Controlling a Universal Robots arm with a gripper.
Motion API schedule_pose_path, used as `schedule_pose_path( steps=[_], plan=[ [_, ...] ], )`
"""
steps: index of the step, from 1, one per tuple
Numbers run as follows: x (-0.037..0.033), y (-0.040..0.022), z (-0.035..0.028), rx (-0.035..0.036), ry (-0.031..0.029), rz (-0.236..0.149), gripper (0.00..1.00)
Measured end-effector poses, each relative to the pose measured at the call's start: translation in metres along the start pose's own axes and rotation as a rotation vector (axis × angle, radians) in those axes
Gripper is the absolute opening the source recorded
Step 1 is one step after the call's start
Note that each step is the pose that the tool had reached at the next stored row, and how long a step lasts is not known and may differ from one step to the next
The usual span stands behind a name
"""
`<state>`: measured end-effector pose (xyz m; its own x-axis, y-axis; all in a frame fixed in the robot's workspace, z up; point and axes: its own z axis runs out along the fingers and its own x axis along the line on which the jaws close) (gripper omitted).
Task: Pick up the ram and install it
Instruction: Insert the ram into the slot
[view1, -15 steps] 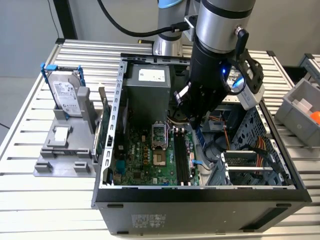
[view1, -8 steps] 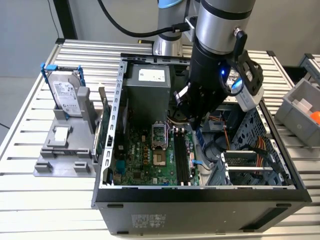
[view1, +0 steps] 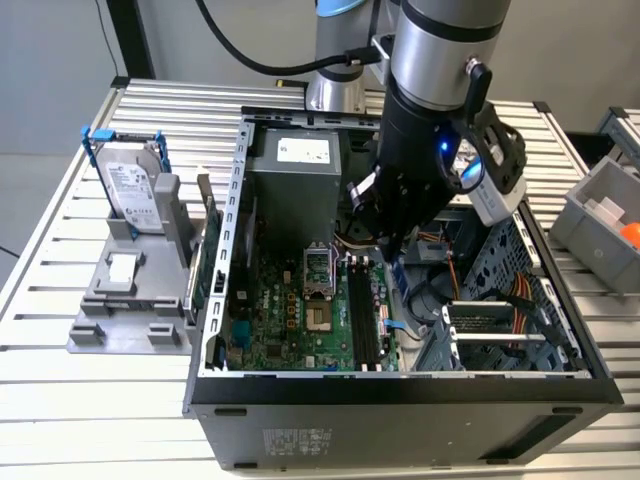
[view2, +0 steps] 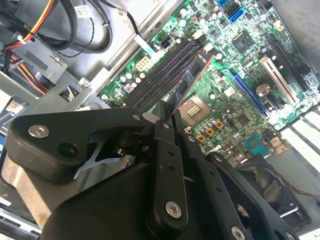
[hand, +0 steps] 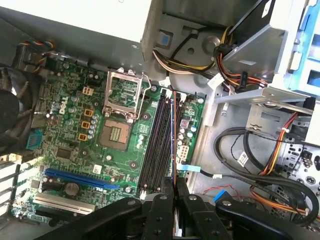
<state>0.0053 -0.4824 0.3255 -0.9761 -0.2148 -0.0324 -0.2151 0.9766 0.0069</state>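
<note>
Open dark metal desktop computer case (view1: 400, 385), lying on a slatted aluminium table (view1: 60, 250). Inside, a large green motherboard (view1: 290, 315) with a bare silver processor socket (view1: 318, 270) and a row of long black memory slots (view1: 365, 320).

Black two-finger gripper (hand: 174, 187), on the grey and black arm, sits low inside the case above the memory slots. Its fingers (hand: 162, 200) are pressed together on a thin, flat, dark bluish-green RAM stick (hand: 173, 130), seen edge-on in the first wrist view and as a slanted strip (view2: 192, 75) in the second wrist view. The stick hangs between the fingertips, lined up lengthwise with the slots, directly over them; whether its lower edge touches a slot cannot be told.

Outside the case, toward the exterior view's left: a grey plastic fixture (view1: 125, 290) holding a boxy silver hard drive with a white label (view1: 130, 190), upright. Toward the exterior view's right: a grey bin (view1: 600, 215).

Within the case: a grey power supply box (view1: 295, 170) and bundled orange, yellow and black cables (hand: 270, 150).
</note>
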Motion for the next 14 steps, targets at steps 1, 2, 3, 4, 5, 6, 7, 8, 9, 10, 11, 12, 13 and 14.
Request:
schedule_pose_path(
  steps=[1,2,3,4,5,6,7,8,9,10,11,12,13,14],
  plan=[
    [0.0,0.0,0.0002,0.0003,0.0,0.003,0.0],
    [0.0,0.0,0.0004,0.0006,0.0,0.005,0.0],
    [0.0,0.0,0.0005,0.0009,0.0001,0.008,0.0],
    [0.0,0.0,0.0006,0.0013,0.0002,0.009,0.0],
    [0.0,0.0,0.0006,0.0017,0.0002,0.01,0.0],
    [0.0,0.0,0.0007,0.0019,0.0002,0.01,0.0],
    [0.0,0.0,0.0007,0.0019,0.0002,0.01,0.0],
    [0.0,0.0,0.0007,0.0019,0.0002,0.01,0.0],
    [0.0,0.0,0.0007,0.002,0.0003,0.01,0.0],
    [0.0,0.0,0.0008,0.0021,0.0003,0.01,0.0],
    [0.0,0.0,0.001,0.0021,0.0003,0.011,0.0],
    [0.0,0.0,0.0014,0.002,0.0002,0.012,0.0],
    [0.0,0.0,0.0016,0.0022,0.0002,0.014,0.0],
    [0.0001,0.0,0.0018,0.0023,0.0003,0.016,0.0]
  ],
)
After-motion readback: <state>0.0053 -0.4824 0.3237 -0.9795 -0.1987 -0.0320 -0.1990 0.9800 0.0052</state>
